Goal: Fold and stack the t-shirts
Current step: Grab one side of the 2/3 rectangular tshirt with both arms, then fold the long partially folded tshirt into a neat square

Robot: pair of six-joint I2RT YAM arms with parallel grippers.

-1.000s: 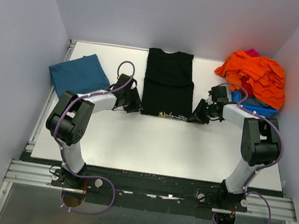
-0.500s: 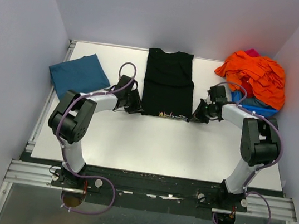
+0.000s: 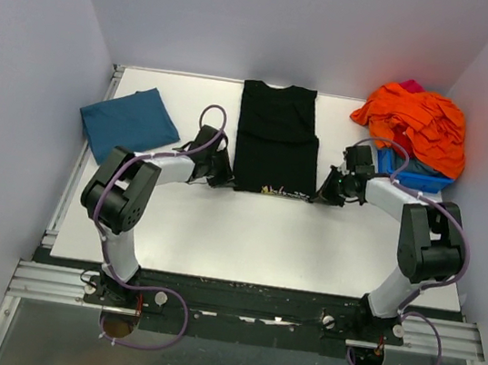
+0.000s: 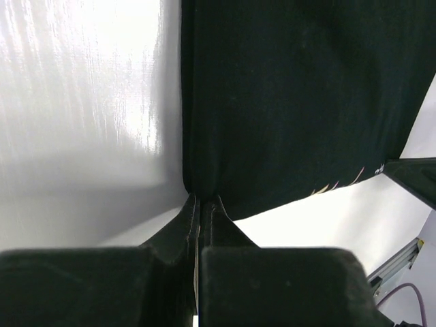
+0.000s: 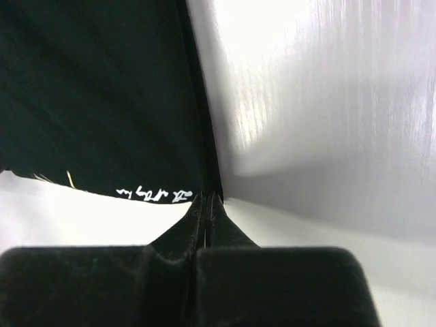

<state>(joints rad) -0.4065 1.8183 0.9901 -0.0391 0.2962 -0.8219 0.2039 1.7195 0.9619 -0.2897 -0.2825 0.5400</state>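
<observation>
The black t-shirt [image 3: 273, 141] lies flat at the table's middle back, folded into a narrow strip, with a little print showing at its near hem. My left gripper [image 3: 223, 178] is shut on its near left corner, as the left wrist view shows [image 4: 201, 199] against the black cloth [image 4: 293, 95]. My right gripper [image 3: 319, 194] is shut on its near right corner, with its tips [image 5: 206, 196] at the cloth's edge [image 5: 102, 88]. The teal-blue t-shirt [image 3: 129, 119] lies folded at the left.
A heap of orange and pink clothes [image 3: 418, 126] lies on a small blue bin [image 3: 414, 179] at the back right. The white table [image 3: 254, 239] ends in a metal rail in front of the arm bases. Walls close in on both sides.
Both grippers have edged slightly toward me and to the right at the shirt's near corners; the arms' elbows shifted a little. The shirt's near hem sits marginally closer to me.
</observation>
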